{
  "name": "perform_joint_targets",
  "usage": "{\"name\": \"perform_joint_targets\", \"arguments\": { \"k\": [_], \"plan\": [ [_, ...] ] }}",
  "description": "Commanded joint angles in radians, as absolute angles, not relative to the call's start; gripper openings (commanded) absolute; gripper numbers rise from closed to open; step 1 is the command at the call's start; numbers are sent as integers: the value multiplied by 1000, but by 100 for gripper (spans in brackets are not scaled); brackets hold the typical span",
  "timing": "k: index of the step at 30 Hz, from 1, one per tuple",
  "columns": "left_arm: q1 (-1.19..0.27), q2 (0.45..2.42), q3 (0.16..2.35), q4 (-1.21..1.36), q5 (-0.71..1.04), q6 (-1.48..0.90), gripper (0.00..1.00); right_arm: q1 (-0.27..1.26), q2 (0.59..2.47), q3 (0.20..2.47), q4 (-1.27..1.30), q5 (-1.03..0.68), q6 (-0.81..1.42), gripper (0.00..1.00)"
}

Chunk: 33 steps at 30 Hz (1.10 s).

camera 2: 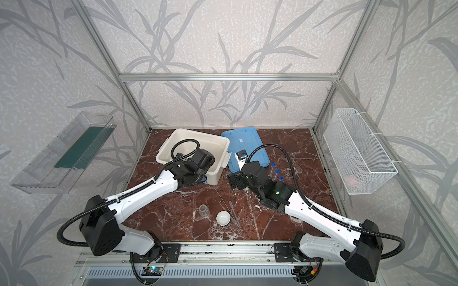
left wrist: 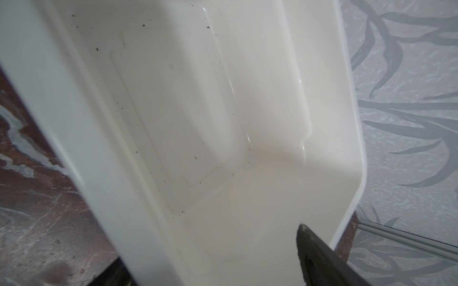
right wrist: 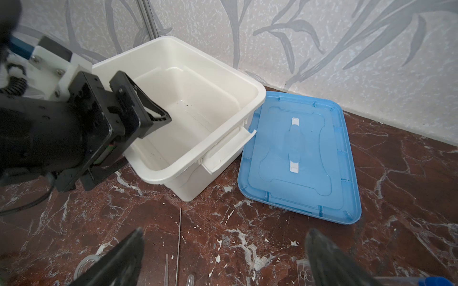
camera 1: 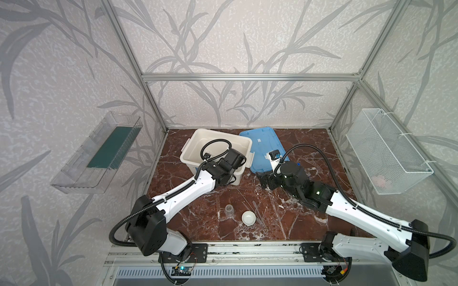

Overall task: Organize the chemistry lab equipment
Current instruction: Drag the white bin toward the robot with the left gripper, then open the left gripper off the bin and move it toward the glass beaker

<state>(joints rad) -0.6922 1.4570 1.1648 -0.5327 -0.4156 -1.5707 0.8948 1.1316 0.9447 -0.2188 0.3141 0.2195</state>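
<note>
Your left tool (right wrist: 131,148) is wide open and empty, its jaws straddling the near wall of the white tub (camera 1: 218,137) by the tabletop's (camera 1: 210,230) back edge. Your right tool (right wrist: 225,232) hangs open and empty over the middle. Near the front edge sit the small beaker (camera 1: 229,210), white dish (camera 1: 248,218) and pipettes (camera 1: 254,204). 3 blue-capped test tubes (camera 2: 277,173) stand right of centre, beside the blue lid (camera 1: 262,143).
</note>
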Motion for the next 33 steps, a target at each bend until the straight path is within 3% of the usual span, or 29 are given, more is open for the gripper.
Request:
{"name": "perform_joint_targets", "arguments": {
  "k": [1,18,25,33],
  "plan": [
    [-691,1486,1198,-491,-475,-1554,86,893,1139,945,-238,334,217,99],
    [-698,1633,1308,-384,-358,-1465,90,886,1129,934,-252,334,224,100],
    [-709,1600,1350,-354,-391,-1357,99,885,1096,925,-269,343,236,100],
    [-715,1500,1359,-470,-288,-1202,99,853,1006,938,-361,296,280,99]
  ]
}}
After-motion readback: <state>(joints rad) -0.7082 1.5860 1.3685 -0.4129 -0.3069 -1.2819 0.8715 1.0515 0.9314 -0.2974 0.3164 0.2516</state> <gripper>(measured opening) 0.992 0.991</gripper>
